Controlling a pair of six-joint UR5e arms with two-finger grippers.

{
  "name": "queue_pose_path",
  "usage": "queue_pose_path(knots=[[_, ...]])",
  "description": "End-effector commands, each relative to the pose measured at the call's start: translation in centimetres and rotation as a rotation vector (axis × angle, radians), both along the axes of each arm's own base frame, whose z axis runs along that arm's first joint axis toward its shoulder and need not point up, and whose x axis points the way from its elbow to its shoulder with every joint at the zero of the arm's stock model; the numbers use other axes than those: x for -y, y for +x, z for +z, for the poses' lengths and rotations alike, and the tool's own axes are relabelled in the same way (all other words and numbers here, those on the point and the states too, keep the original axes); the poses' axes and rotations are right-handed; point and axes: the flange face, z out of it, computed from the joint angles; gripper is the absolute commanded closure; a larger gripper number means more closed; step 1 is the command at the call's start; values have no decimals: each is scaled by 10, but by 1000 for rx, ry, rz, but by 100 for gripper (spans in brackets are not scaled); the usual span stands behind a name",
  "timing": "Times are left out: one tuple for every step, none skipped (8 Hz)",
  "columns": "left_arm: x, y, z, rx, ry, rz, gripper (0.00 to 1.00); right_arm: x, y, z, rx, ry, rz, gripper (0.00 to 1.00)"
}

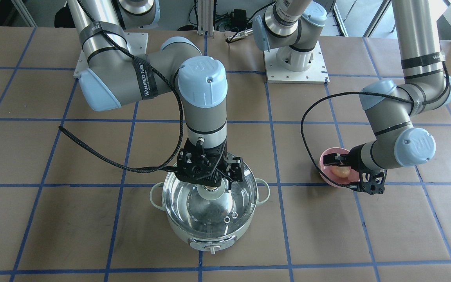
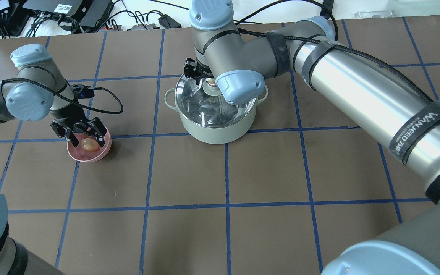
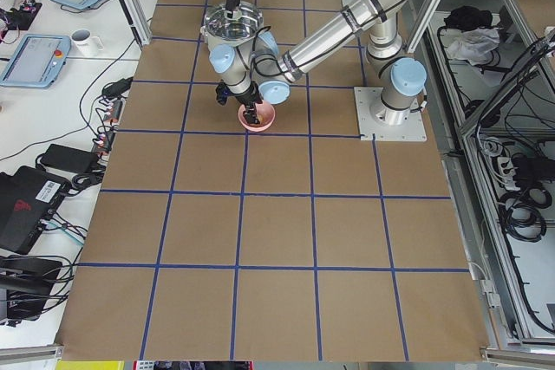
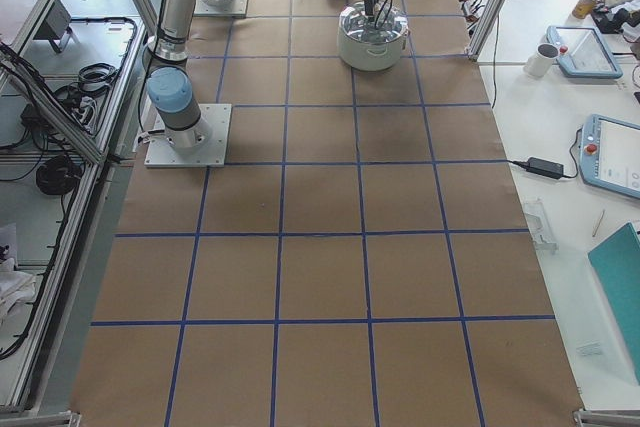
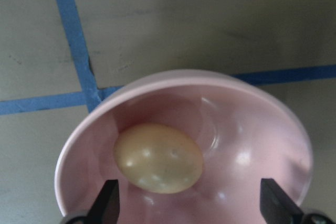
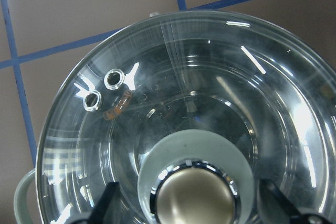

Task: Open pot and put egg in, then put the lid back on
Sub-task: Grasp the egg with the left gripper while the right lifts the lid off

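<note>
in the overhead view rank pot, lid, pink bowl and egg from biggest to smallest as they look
1. pot: largest
2. lid: almost as wide as the pot it sits on and partly hidden, so a close second
3. pink bowl: clearly smaller
4. egg: smallest, lying in the bowl

The right arm (image 2: 357, 88) is extended forward, bent at the elbow, with the wrist turned straight down. The right gripper (image 1: 211, 185) is pointed downward, its fingers (image 6: 107, 203) set wide apart with nothing clamped. The left arm (image 2: 29, 101) is folded close. The left gripper (image 2: 84, 137) is angled down, likewise spread, with nothing held.
</note>
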Motion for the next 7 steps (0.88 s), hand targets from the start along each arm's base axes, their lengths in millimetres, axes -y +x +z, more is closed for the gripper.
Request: queue_pose_path(knots=[[2,2,-16,13,24,8,6,3,0,5,-16,-16,43,50],[2,2,-17,12,25,8,6,3,1,13,-15,-24,52,68],[2,2,-20,11,28,8,8,4,0,16,-12,-26,50,74],[2,2,-23,9,34,8,14,2,-1,23,-12,-32,51,79],[3,3,-26,8,37,8,19,1,-5,26,-19,-19,56,85],[3,3,-27,9,35,8,21,1,-9,36,-20,-23,65,88],[3,3,-28,9,35,8,26,3,-16,46,-32,-15,85,89]])
